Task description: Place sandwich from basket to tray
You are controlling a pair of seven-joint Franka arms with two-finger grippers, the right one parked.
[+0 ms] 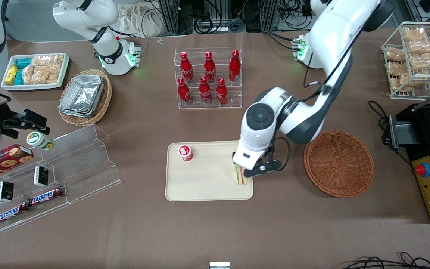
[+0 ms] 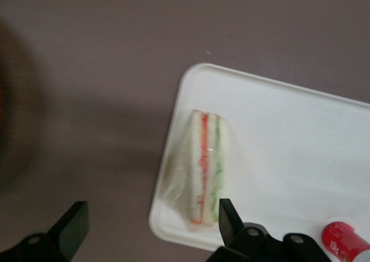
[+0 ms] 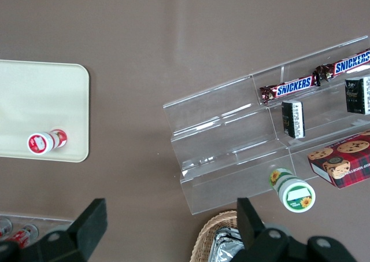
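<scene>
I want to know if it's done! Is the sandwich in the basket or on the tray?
On the tray. The sandwich lies at its edge, open gripper above; basket empty.

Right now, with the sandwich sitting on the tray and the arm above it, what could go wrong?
The sandwich lies at the very edge of the tray, nearest the basket, with its wrapping reaching the rim; a nudge could tip it onto the table. The gripper hangs open right over it, fingers well above it, so a sideways exit shouldn't drag the wrapping. The red-capped bottle on the tray seems safely apart.
</scene>
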